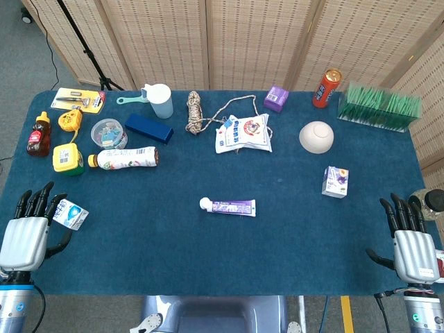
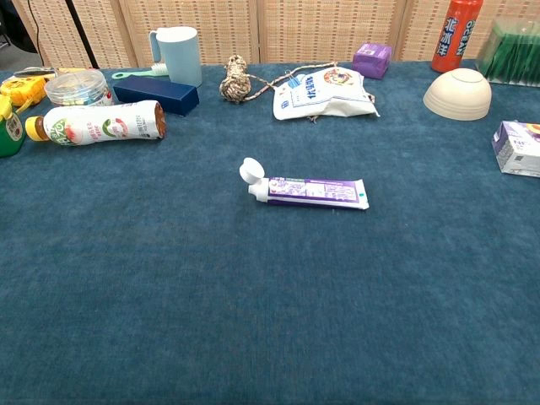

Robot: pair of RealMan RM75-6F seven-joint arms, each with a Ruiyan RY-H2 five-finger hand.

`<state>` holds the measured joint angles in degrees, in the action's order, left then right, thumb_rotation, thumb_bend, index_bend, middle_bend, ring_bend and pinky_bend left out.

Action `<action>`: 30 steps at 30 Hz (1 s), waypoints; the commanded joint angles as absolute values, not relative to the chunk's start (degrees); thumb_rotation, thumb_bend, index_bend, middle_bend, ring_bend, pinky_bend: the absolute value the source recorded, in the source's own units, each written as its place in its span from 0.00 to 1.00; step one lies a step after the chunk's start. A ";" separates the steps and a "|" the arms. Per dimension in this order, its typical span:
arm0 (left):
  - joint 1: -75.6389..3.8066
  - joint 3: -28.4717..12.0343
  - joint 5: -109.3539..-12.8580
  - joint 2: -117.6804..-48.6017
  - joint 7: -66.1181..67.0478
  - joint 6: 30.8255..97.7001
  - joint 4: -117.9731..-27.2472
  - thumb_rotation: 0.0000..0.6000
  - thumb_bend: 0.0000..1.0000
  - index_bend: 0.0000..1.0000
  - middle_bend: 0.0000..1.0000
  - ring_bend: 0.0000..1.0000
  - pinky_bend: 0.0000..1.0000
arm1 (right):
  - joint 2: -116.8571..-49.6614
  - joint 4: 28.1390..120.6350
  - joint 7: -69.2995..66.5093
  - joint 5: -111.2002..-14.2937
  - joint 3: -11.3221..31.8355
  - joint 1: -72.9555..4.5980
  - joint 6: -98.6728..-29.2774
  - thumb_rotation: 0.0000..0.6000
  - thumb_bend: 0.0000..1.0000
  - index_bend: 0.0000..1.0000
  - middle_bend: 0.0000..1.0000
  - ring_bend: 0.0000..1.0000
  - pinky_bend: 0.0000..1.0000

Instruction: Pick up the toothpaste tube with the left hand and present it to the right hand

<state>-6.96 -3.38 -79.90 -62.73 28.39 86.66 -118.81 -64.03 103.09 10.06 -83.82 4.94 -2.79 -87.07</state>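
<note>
The toothpaste tube (image 1: 229, 206) (image 2: 308, 191) lies flat in the middle of the blue table, purple and white, its white cap open and pointing left. My left hand (image 1: 28, 232) hovers at the table's near left corner, palm down, fingers spread, holding nothing, far left of the tube. My right hand (image 1: 411, 239) hovers at the near right corner, fingers apart and empty. Neither hand shows in the chest view.
A small white carton (image 1: 70, 214) lies just right of my left hand's fingers. A lying drink bottle (image 1: 123, 158), blue box (image 1: 149, 127), mug (image 1: 160, 100), rope (image 1: 195, 112), snack bag (image 1: 244, 133), upturned bowl (image 1: 316, 136), purple-and-white carton (image 1: 336, 182) and orange can (image 1: 327, 88) fill the far half.
</note>
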 commanded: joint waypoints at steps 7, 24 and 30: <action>-7.24 -3.49 -79.51 -63.11 28.63 86.21 -118.47 1.00 0.28 0.19 0.04 0.10 0.02 | -63.96 103.10 10.28 -83.54 4.98 -2.87 -86.82 1.00 0.00 0.05 0.00 0.00 0.00; -8.32 -4.15 -79.63 -62.08 27.33 84.86 -118.06 1.00 0.28 0.23 0.10 0.15 0.10 | -63.58 103.54 10.35 -83.92 4.89 -2.37 -87.70 1.00 0.00 0.05 0.00 0.00 0.00; -9.70 -4.38 -80.01 -61.76 26.89 82.86 -117.56 1.00 0.28 0.31 0.20 0.25 0.17 | -63.32 103.79 10.31 -84.08 4.75 -2.09 -88.04 1.00 0.00 0.05 0.00 0.00 0.00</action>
<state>-9.36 -4.31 -79.93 -61.91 27.09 83.29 -117.69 -63.32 103.79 10.31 -84.08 4.75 -2.08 -88.05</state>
